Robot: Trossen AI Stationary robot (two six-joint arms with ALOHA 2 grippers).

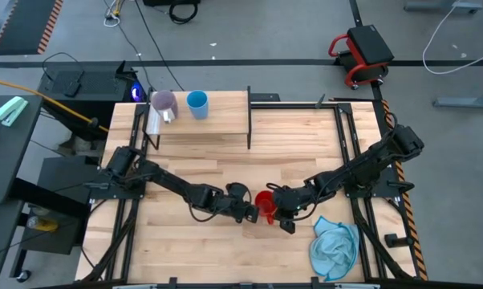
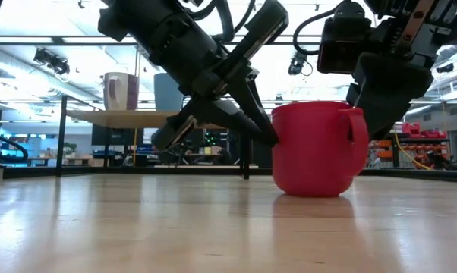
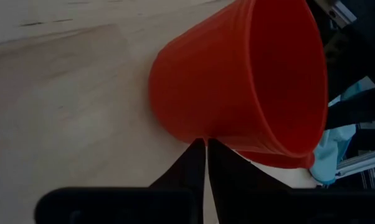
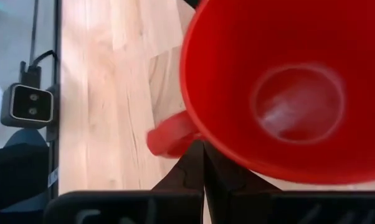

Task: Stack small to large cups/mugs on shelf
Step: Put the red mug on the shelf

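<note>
The red cup (image 1: 265,202) stands upright on its base on the wooden table (image 1: 225,249), toward the near side; the low view (image 2: 316,148) shows its handle (image 2: 359,135) on its right. My left gripper (image 1: 252,210) is shut at the cup's left side. My right gripper (image 1: 280,210) is shut at its right side, by the handle. The pale purple cup (image 1: 163,103) and the light blue cup (image 1: 197,103) stand side by side on the shelf (image 1: 225,120) at the far left. My left gripper puts its shut fingertips (image 3: 206,146) against the red cup's outer wall (image 3: 194,124), below the rim. It comes slanting down from the table's left. The cup stands upright on the table. My right gripper has its shut fingertips (image 4: 204,149) at the cup's outer wall just under the rim (image 4: 212,138), beside the handle (image 4: 169,138). It comes slanting down from the table's right. The rim hides the very tips.
A light blue cloth (image 1: 335,245) lies crumpled at the near right corner. Bare tabletop lies between the red cup and the shelf. The right half of the shelf board is bare.
</note>
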